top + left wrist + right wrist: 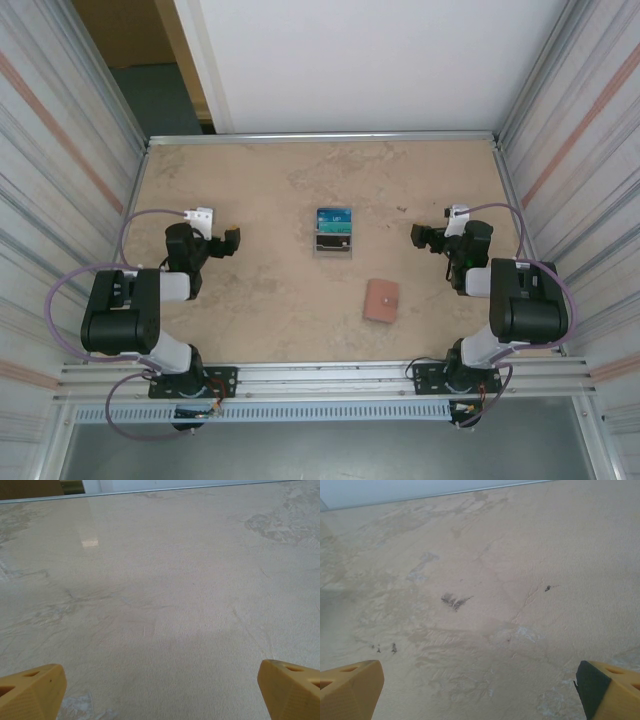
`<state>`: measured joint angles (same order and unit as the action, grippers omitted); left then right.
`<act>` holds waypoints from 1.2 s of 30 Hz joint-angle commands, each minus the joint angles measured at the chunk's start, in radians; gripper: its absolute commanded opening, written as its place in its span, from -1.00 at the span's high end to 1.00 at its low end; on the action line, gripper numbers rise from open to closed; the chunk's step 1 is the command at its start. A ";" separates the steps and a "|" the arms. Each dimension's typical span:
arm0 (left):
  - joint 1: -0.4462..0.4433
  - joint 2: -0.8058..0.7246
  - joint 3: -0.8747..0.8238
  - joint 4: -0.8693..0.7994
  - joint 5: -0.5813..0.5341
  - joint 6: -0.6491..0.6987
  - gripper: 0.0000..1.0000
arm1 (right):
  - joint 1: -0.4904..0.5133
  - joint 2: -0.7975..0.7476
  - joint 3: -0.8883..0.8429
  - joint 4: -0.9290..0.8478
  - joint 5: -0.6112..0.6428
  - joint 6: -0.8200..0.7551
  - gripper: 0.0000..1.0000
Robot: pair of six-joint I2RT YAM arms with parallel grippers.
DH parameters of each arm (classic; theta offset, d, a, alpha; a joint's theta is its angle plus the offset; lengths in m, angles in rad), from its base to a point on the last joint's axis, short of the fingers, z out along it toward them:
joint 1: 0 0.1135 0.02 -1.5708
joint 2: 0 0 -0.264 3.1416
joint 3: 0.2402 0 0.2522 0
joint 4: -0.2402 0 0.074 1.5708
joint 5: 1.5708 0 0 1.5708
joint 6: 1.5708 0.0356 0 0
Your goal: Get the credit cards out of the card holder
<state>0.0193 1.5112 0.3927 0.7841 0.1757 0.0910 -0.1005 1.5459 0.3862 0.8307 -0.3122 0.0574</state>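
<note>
While both claws gape wide over bare table (270,190), holder (381,300) lies open, cards showing, near centre; between right gripper (420,238) and left gripper (232,242). Blue and teal cards sit in holder. Judgement: holder light, stiff, apt to slide; pin one side. Cards thin, stiff, slick; pinch exposed edge.

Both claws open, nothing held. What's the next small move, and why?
Probably bring the right claw toward the card holder in the top view. It lies open, cards showing, untouched and near the middle. The left claw is about as near; it could come in afterwards to steady it.
</note>
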 commanded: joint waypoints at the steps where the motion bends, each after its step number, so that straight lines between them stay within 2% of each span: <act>1: -0.002 0.001 0.019 0.009 -0.001 -0.005 -0.98 | -0.007 -0.006 -0.006 0.021 -0.012 -0.022 -0.97; 12: 0.001 -0.016 0.027 -0.020 0.030 0.004 -0.97 | -0.010 -0.008 -0.009 0.028 -0.016 -0.018 -0.97; 21: 0.001 -0.138 0.007 -0.077 -0.030 -0.021 -0.97 | -0.021 -0.057 -0.008 -0.012 0.015 0.008 -0.97; 25: 0.001 -0.230 0.016 -0.159 -0.080 -0.039 -0.97 | -0.019 -0.155 0.044 -0.186 0.050 0.017 -0.97; 31: -0.002 -0.382 0.021 -0.243 -0.147 -0.115 -0.97 | 0.001 -0.344 0.104 -0.435 0.171 0.071 -0.97; 36: -0.001 -0.466 0.047 -0.328 -0.136 -0.189 -0.97 | 0.043 -0.465 0.144 -0.644 0.256 0.146 -0.97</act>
<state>0.0193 1.0859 0.4072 0.5209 0.0559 -0.0292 -0.0792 1.1282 0.5022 0.3698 -0.1329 0.1356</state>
